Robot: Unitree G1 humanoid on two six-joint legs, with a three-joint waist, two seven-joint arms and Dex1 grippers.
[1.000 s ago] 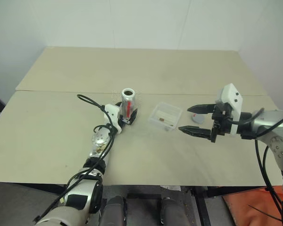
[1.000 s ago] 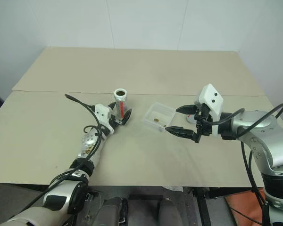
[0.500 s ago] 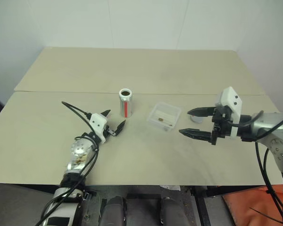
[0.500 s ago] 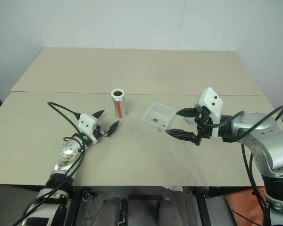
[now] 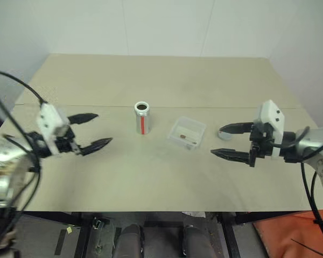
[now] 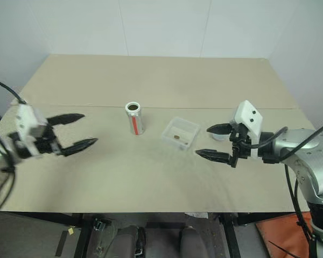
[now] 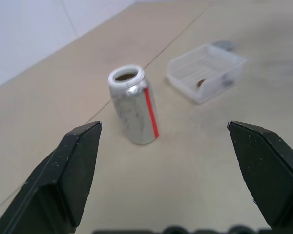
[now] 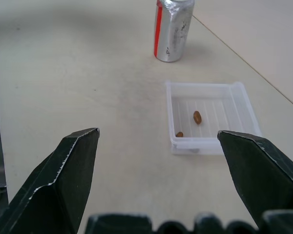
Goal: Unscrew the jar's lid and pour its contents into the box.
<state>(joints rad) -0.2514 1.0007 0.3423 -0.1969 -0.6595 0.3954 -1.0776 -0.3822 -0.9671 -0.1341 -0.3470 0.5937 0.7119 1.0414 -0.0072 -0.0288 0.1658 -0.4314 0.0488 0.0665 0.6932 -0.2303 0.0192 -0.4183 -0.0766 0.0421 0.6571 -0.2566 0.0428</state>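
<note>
The silver jar (image 5: 142, 118) with a red stripe stands upright on the table, its mouth uncovered. To its right lies the clear box (image 8: 215, 87) with two small brown pieces of the contents (image 8: 197, 117) inside. The grey lid (image 5: 224, 135) lies flat on the table just right of the box, partly behind my right gripper's upper finger. My left gripper (image 5: 103, 128) hovers open and empty well to the left of the jar, pointing at it. My right gripper (image 5: 216, 141) hangs open and empty just right of the box.
The beige table (image 5: 161, 177) has a seam (image 5: 86, 106) running across just behind the jar. Its front edge (image 5: 161, 211) lies close below my arms. White walls close the far side and the right.
My left gripper let go of the jar and drew back to the left and upward. The jar stays upright where it was. The right gripper has barely moved.
</note>
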